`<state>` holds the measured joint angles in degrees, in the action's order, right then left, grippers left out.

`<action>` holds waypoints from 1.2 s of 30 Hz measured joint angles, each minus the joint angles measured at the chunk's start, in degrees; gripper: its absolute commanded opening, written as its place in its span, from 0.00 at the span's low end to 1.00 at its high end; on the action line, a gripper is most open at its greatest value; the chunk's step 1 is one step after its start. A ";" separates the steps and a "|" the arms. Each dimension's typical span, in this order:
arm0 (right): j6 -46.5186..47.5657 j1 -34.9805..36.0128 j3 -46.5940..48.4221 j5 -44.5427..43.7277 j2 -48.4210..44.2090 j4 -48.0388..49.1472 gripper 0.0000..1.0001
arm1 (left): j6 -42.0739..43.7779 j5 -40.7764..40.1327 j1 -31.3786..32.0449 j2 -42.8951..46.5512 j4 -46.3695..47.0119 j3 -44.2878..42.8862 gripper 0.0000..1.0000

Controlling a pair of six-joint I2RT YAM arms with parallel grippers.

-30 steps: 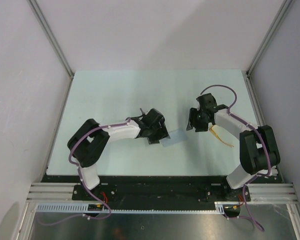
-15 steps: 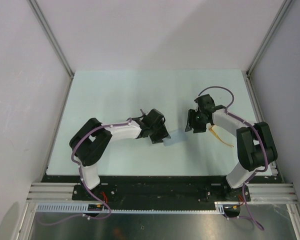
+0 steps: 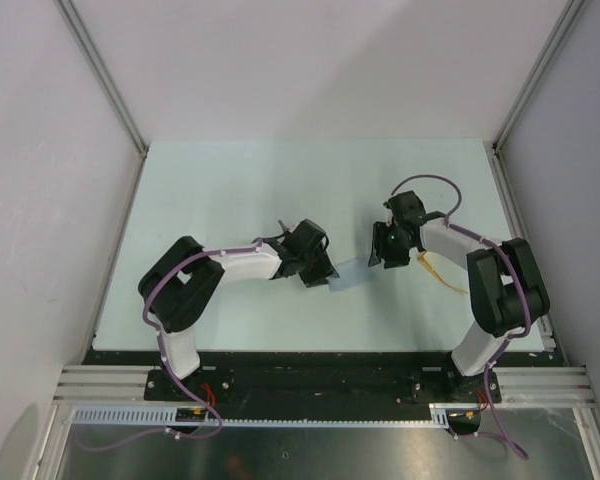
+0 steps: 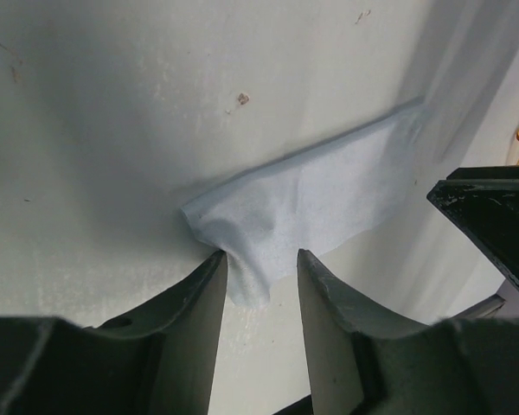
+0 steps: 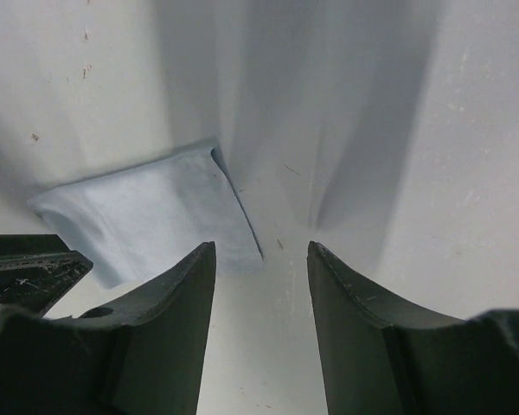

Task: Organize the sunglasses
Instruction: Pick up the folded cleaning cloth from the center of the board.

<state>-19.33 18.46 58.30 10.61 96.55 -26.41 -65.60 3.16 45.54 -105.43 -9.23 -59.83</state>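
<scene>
Task barely begun: sunglasses being left untouched on tabletop; cloth corner being straddled by half-open left hand; right hand being held open.

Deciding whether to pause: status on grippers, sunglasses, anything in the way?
Left gripper open, blue-grey cloth corner between its fingers. Right gripper open at cloth's other end. Sunglasses untouched on table, right of it. No obstruction seen.

Pale green table between plain white walls
</scene>
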 measured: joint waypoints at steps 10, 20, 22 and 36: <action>1.68 2.82 -0.02 -0.02 1.07 1.16 0.46 | -0.83 0.04 -0.31 0.44 1.33 1.44 0.40; 2.29 4.22 0.02 0.17 2.67 2.56 0.38 | -1.53 0.22 -0.50 0.59 1.90 2.03 0.41; 2.27 4.48 0.02 0.15 2.75 2.84 0.37 | -1.64 0.28 -0.57 0.59 1.95 2.08 0.42; 2.32 5.70 0.76 -2.60 2.99 2.99 0.49 | -2.38 0.44 -0.68 1.86 2.23 3.48 0.50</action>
<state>-17.02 24.16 59.07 8.01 99.55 -23.42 -67.99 3.60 44.86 -103.57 -7.01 -56.36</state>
